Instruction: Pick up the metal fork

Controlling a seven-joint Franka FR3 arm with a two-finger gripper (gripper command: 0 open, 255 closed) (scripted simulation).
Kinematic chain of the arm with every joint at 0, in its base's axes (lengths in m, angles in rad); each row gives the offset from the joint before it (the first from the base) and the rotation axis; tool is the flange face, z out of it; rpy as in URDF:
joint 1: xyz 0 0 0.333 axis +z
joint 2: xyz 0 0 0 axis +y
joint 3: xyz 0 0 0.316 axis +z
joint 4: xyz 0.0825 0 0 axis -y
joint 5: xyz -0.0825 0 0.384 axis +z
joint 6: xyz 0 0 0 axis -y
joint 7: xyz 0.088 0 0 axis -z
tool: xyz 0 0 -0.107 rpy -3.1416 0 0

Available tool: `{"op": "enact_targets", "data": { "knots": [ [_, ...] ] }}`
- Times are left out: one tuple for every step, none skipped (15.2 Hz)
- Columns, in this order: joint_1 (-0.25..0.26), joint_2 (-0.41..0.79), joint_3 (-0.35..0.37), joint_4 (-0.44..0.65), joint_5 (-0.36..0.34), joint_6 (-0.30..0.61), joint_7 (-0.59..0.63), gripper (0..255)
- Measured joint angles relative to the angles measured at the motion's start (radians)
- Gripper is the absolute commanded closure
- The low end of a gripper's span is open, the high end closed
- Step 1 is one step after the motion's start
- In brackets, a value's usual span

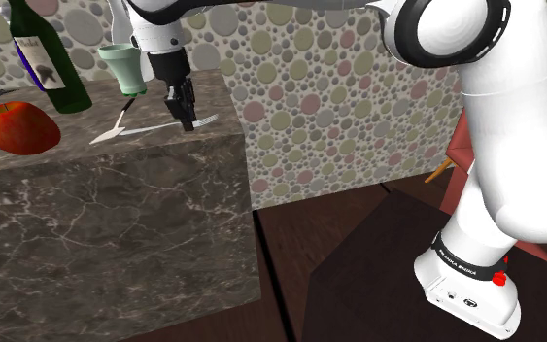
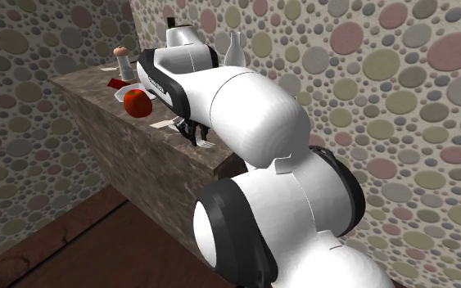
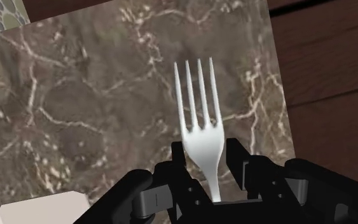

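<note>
The end effector (image 3: 208, 159) is closed to a narrow gap, and it is not holding the fork (image 3: 199, 121) yet. Its two black fingers (image 3: 236, 159) stand on either side of the thin part of the fork, just below the prongs. The prongs stick out in front of the fingers. The handle runs back under the end effector, where it is hidden.

The fork is down at the top of the brown stone bench (image 1: 116, 223). It has not left the stone yet. A red apple (image 1: 20, 126) sits on the same bench. The fork is well apart from the apple, to the apple's right in the shoulder view. A white flat thing (image 1: 111, 133) lies between the apple and the fork.

The fork looks pale and shiny. It is likely light, hard and stiff, so it should not bend or break. It is also thin and smooth, so it could slip or swing between the fingers. The hold would be close to the prongs, so the long handle may tip down when the fork goes up. A firm squeeze and a slow, straight lift would suit it best.
</note>
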Motion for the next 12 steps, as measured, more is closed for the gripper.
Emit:
{"op": "enact_targets", "data": {
  "knots": [
    [0.0, -0.001, 0.0, -0.001, 0.0, 0.001, 0.0, 255],
    [-0.001, -0.001, 0.0, -0.002, 0.0, 0.002, -0.001, 255],
    [-0.001, 0.001, -0.001, 0.003, 0.0, -0.003, -0.002, 255],
    [-0.001, 0.004, -0.002, 0.015, -0.001, -0.013, -0.002, 255],
    [0.003, 0.012, -0.002, 0.039, -0.003, -0.03, -0.002, 255],
    [0.004, 0.016, -0.003, 0.057, -0.004, -0.044, -0.005, 255],
    [0.006, 0.019, -0.003, 0.075, -0.005, -0.059, -0.005, 255],
    [0.01, 0.028, -0.003, 0.102, -0.007, -0.077, -0.006, 255],
    [0.012, 0.033, -0.004, 0.123, -0.008, -0.094, -0.008, 255],
    [0.018, 0.045, -0.004, 0.158, -0.01, -0.115, -0.007, 255],
    [0.025, 0.061, -0.005, 0.201, -0.014, -0.142, -0.009, 255],
    [0.029, 0.067, -0.006, 0.223, -0.015, -0.159, -0.009, 255]
  ]
}}
